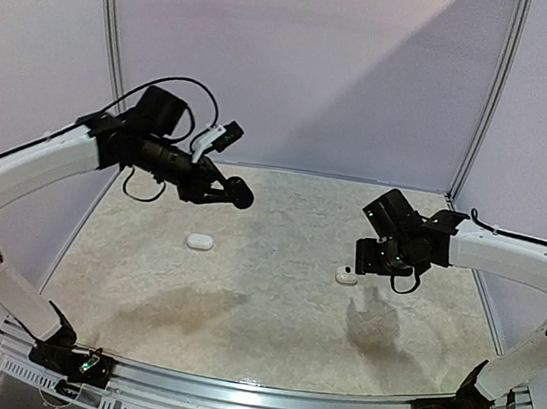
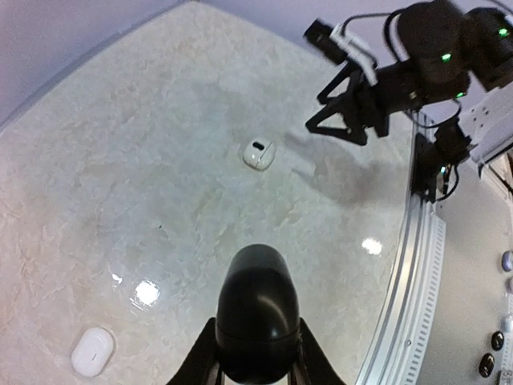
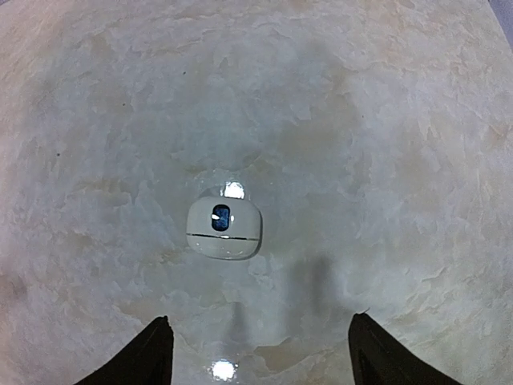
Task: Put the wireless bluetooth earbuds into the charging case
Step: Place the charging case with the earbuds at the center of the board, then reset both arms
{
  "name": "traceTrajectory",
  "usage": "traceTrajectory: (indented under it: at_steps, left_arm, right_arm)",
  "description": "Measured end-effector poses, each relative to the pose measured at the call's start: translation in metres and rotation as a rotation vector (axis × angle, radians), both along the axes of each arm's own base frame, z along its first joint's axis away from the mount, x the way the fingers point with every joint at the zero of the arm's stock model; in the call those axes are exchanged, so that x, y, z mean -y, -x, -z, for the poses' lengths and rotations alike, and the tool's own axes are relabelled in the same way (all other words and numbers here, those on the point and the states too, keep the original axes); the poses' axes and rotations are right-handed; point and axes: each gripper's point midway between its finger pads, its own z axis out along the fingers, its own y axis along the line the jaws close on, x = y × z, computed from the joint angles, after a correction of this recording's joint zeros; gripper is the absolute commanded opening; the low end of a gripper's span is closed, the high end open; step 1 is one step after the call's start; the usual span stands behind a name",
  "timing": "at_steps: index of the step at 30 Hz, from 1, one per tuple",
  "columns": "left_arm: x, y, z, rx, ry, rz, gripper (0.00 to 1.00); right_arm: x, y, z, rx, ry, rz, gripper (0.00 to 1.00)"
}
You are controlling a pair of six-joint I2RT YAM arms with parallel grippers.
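Just ahead of the right gripper (image 3: pixel 260 318) and below it, down on the table (image 1: pixel 269 315): one white case with a dark glossy window on top. Clear of both fingers (image 3: pixel 156 357), which are spread wide with nothing between them. Across from it and raised off the table, left gripper (image 1: pixel 237 196) clamped tight on a black case (image 2: pixel 256 297), rounded end poking out past the fingers. Below that gripper and off to one side, a second white case (image 2: pixel 92 351), lid down, well apart from the first.
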Motion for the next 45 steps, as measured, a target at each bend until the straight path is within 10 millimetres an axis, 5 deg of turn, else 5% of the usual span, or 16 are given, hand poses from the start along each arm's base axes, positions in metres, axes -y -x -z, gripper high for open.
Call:
traceTrajectory:
  at_steps: [5,9,13,15,17,19,21,30,36,38,41,43,45]
  left_arm:
    - [0.025,-0.034,0.073,-0.295,-0.208,0.096,0.0]
    - [0.029,-0.026,0.153,-0.567,-0.295,0.135,0.0]
    - [0.029,-0.018,0.206,-0.718,-0.34,0.129,0.03]
    - [0.027,-0.016,0.22,-0.75,-0.355,0.121,0.2]
    - [0.026,-0.014,0.227,-0.762,-0.362,0.112,0.5]
    - [0.025,-0.013,0.232,-0.763,-0.363,0.106,0.94]
    - [0.022,-0.014,0.238,-0.758,-0.373,0.087,0.99]
    - [0.001,-0.047,0.194,-0.544,-0.469,-0.055,0.99]
    - [-0.031,-0.057,0.091,-0.222,-0.434,-0.163,0.99]
    - [-0.061,-0.046,0.054,-0.115,-0.388,-0.228,0.99]
    - [-0.115,-0.031,0.03,0.004,-0.356,-0.353,0.99]
    - [-0.146,-0.023,0.038,0.021,-0.363,-0.439,0.99]
    - [-0.176,-0.014,0.067,-0.015,-0.38,-0.531,0.99]
  right_arm:
    - [0.004,0.001,-0.011,0.023,-0.063,0.047,0.89]
    - [0.002,0.001,-0.016,0.027,-0.096,0.062,0.9]
    - [0.002,0.005,-0.014,0.013,-0.12,0.074,0.97]
    - [0.003,0.009,-0.013,0.005,-0.135,0.08,0.99]
    - [0.003,0.012,-0.013,-0.002,-0.15,0.08,0.99]
    - [0.002,0.015,-0.014,-0.007,-0.166,0.08,0.99]
    - [0.0,0.016,-0.015,-0.013,-0.181,0.075,0.99]
    - [0.004,0.006,-0.018,-0.015,-0.231,0.097,0.99]
    - [0.045,-0.031,-0.02,0.03,-0.269,0.21,0.99]
    - [0.063,-0.041,-0.017,0.076,-0.248,0.253,0.99]
    - [0.089,-0.043,-0.012,0.153,-0.183,0.312,0.99]
    - [0.104,-0.041,-0.017,0.216,-0.143,0.355,0.99]
    - [0.113,-0.042,-0.025,0.269,-0.13,0.387,0.99]
